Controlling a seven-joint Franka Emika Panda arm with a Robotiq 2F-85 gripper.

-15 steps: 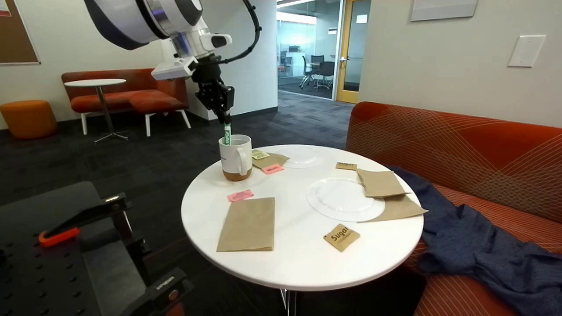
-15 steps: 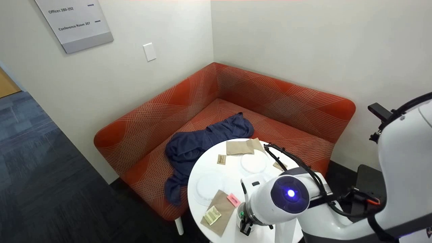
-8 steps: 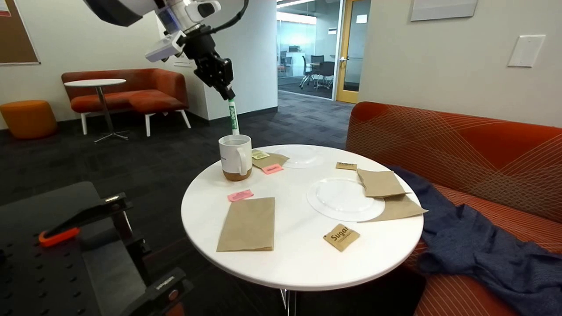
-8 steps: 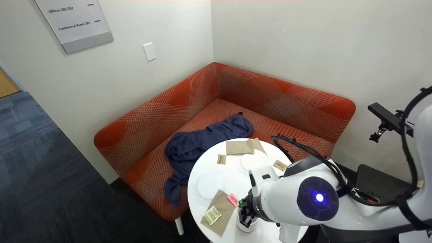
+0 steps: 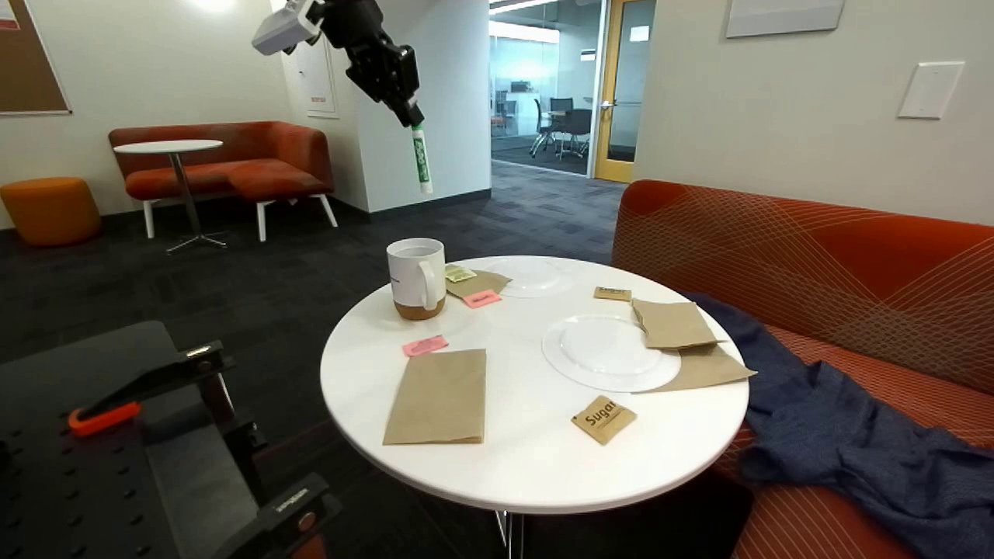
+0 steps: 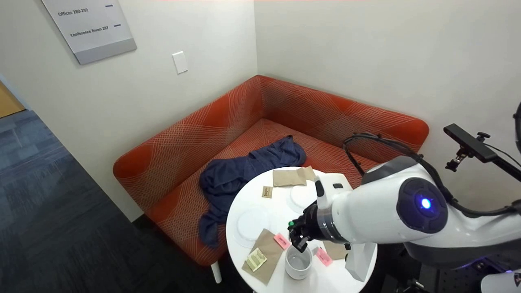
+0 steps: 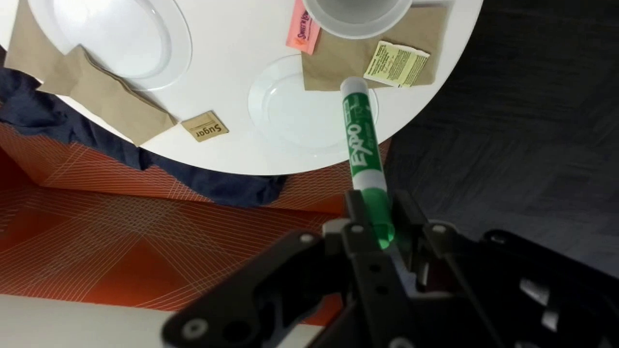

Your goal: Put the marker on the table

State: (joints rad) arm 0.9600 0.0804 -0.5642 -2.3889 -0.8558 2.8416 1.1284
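My gripper [image 5: 414, 118] is shut on the green end of the marker [image 5: 422, 159], a thin green and white pen. It holds the marker in the air, slightly tilted, white end down, above the white mug [image 5: 408, 279]. The marker does not touch the mug. In the wrist view the marker [image 7: 361, 135] points away from the fingers [image 7: 377, 203], and the mug [image 7: 360, 29] is at the top edge. The round white table [image 5: 536, 466] stands below. In an exterior view the arm hides part of the table [image 6: 244, 203], and only the marker's green end [image 6: 291, 224] shows.
Clear plates [image 5: 609, 353], brown napkins [image 5: 439, 400], a sugar packet [image 5: 604, 419] and pink packets [image 5: 425, 346] lie on the table. A red sofa [image 5: 815, 279] with dark blue cloth [image 5: 854, 419] borders it. A black surface with an orange-handled tool [image 5: 105, 419] stands beside it.
The marker's lower end was inside the mug. My gripper has lifted it up and out, and it now hangs well above the mug. The mug has not moved.
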